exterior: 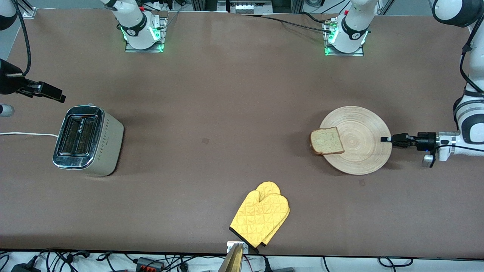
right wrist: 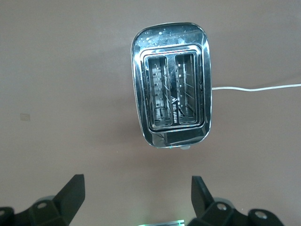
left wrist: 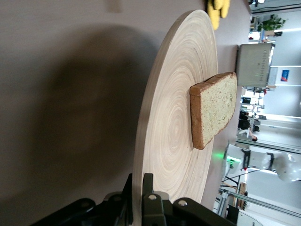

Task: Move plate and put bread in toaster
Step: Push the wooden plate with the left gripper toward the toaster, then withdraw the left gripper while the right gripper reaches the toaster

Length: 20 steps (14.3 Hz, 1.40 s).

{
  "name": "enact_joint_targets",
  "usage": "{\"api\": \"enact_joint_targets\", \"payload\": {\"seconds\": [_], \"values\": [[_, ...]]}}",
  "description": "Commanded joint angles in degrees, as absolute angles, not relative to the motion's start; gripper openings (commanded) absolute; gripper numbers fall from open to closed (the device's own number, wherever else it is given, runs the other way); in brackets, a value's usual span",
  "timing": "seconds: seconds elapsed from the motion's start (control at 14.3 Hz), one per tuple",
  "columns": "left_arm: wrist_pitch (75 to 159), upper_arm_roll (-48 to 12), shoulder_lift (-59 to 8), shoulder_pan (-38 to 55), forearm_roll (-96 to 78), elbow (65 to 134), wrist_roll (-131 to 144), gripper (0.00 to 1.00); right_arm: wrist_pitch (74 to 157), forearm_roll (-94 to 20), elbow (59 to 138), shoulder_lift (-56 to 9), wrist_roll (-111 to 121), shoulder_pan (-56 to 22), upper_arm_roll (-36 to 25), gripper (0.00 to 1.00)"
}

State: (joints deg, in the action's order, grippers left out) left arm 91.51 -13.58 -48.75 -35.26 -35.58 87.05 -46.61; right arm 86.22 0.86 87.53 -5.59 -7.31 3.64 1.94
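Clamped on the rim of the large round light-wood plate (exterior: 359, 151), the left gripper (exterior: 386, 139) reaches in low from the left arm's end of the table, its jaws pinching only the thin edge. On the plate lies the square slice of tan bread (exterior: 327, 141) with a darker crust, sitting at the rim turned toward the right arm's end and overhanging it slightly. That looks like the main hazard: the grip is at one edge and the slice at the other, so a tilt or a quick drag could slide the bread off onto the brown table (exterior: 227, 94), and a thin rim hold may slip or let the plate pivot. Well apart from the plate, the boxy cream toaster (exterior: 89, 140) with a chrome top stands at the right arm's end, slots up. Over it the right gripper (right wrist: 136, 197) hovers with fingers spread wide, holding nothing. Nearer the front camera, between the two, a yellow quilted oven mitt (exterior: 261, 215) could snag a low sweep.
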Motion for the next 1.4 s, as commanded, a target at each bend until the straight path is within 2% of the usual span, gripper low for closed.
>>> {"api": "enact_joint_targets", "payload": {"seconds": [0.0, 0.21, 0.42, 0.7, 1.12, 1.33], "values": [[91.0, -20.2, -49.3, -33.8, -37.8, 86.9, -42.6, 0.01, 85.1, -0.1, 86.5, -5.8, -7.4, 4.0, 1.9, 1.0], [93.9, -21.7, -49.2, -28.3, -40.9, 90.4, -42.6, 0.01, 85.3, -0.1, 86.5, -5.8, -7.4, 3.9, 1.9, 1.0], [104.8, -22.3, -49.2, -21.6, -47.2, 95.8, -44.6, 0.01, 85.3, -1.2, 86.5, -5.9, -7.4, 4.0, 1.9, 1.0], [114.2, -22.7, -49.1, -14.4, -55.9, 99.4, -45.7, 0.01, 85.3, -1.3, 86.5, -5.9, -7.4, 3.9, 1.9, 1.0], [123.0, -22.8, -49.7, -4.7, -63.9, 99.5, -45.6, 0.01, 85.4, -1.4, 86.5, -5.9, -7.4, 3.9, 1.9, 1.0], [123.5, -22.7, -49.8, -1.6, -67.7, 99.5, -45.6, 0.01, 85.6, -1.4, 86.5, -5.9, -7.4, 3.9, 1.9, 1.0]]}}
